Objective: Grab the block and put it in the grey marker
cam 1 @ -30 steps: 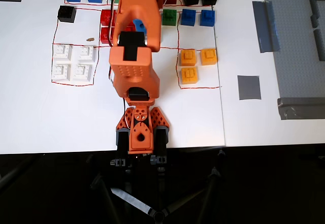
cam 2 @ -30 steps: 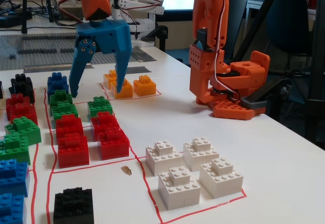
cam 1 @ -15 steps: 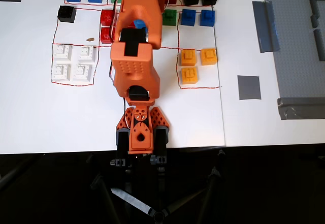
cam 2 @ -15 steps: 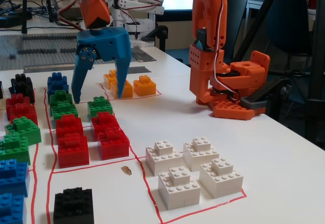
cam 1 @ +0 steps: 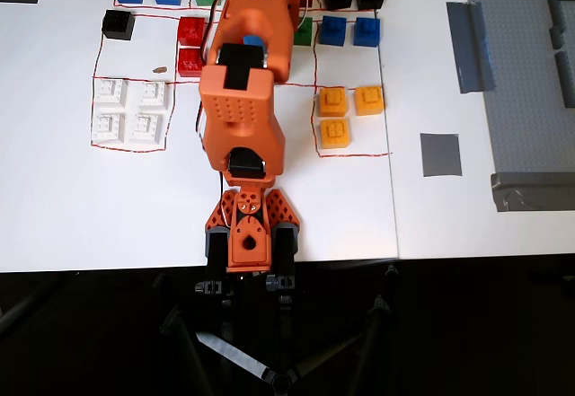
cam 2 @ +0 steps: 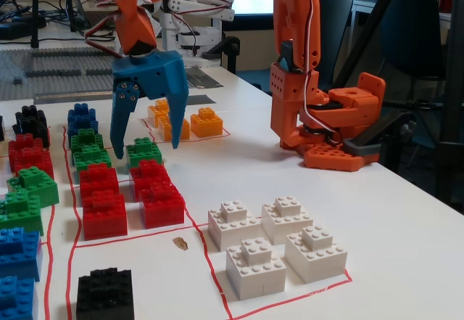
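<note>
Gripper: blue fingers spread open, empty, straddling the block, which sits on the white bench among green bricks. Grey marker: bare, well apart, right in overhead view.

Gripper: blue two-finger claw on an orange arm, fingers spread apart and pointing down, the green block between them.
Block: green brick sitting between the spread fingertips, on the white table.
Other green bricks: to the left of the block, in a row running toward the camera.
Red bricks: two rows directly in front of the block.
Orange-yellow bricks: behind the gripper, inside a red outline.
White bricks: four, grouped in the foreground at right.
Black brick: alone at the bottom edge.
Arm base: orange, at right on the table.
</note>
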